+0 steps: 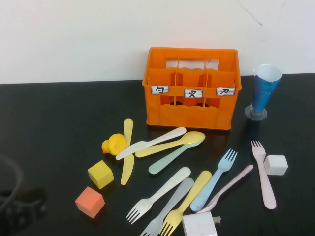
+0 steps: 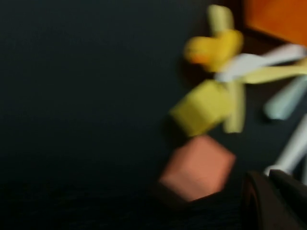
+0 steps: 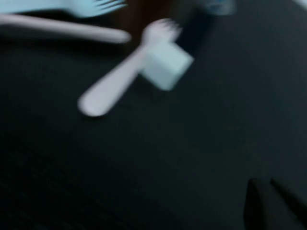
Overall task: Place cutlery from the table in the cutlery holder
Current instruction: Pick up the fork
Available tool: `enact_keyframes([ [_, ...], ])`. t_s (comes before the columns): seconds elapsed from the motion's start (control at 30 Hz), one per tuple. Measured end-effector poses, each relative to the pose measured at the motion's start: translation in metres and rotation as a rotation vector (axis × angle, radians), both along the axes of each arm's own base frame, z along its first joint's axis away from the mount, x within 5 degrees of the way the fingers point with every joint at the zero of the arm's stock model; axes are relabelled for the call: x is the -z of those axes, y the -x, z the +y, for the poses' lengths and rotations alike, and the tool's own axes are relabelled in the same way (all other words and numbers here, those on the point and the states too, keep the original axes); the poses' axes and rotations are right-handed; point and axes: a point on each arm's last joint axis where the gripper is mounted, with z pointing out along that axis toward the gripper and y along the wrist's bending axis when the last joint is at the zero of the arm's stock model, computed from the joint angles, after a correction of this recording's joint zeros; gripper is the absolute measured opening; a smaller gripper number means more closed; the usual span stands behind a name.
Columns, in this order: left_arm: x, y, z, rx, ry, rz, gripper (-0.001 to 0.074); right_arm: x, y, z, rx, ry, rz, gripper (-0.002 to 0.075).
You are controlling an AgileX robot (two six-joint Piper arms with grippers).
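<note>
The orange cutlery holder [image 1: 191, 88] stands at the back of the black table [image 1: 54, 128], its compartments showing no cutlery. Several pastel pieces lie in front of it: a white knife [image 1: 150, 142], yellow spoon [image 1: 172, 144], yellow knife [image 1: 127, 150], white fork [image 1: 157, 195], blue fork [image 1: 214, 181] and pink fork [image 1: 263, 173]. My left gripper [image 2: 266, 176] is shut and empty, raised near the orange cube [image 2: 197, 166] and the white fork's tines [image 2: 292, 148]. My right gripper [image 3: 263, 183] is shut and empty over bare table, short of the pink fork [image 3: 124, 72].
A yellow duck [image 1: 114, 144], yellow cube [image 1: 100, 174] and orange cube [image 1: 90, 201] lie left of the cutlery. A white cube [image 1: 275, 164] touches the pink fork; a white block [image 1: 199, 224] sits at the front edge. A blue cone cup [image 1: 265, 91] stands right of the holder.
</note>
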Motion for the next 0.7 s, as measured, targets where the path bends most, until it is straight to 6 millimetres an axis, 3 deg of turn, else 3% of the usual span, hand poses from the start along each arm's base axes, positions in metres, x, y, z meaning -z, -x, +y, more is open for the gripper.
enact_keyframes([
  [0.13,-0.002,-0.03,-0.009,0.109,0.066,-0.025,-0.0001,0.006,-0.006,0.009,-0.081,0.0,0.051,-0.0001],
  [0.4,-0.032,-0.101,-0.022,0.272,0.059,-0.032,-0.0001,0.02,-0.023,0.025,-0.164,-0.068,0.142,-0.0001],
  [0.7,-0.027,-0.156,-0.097,0.606,-0.21,0.075,-0.0001,0.022,-0.032,0.03,-0.204,-0.075,0.128,-0.0002],
])
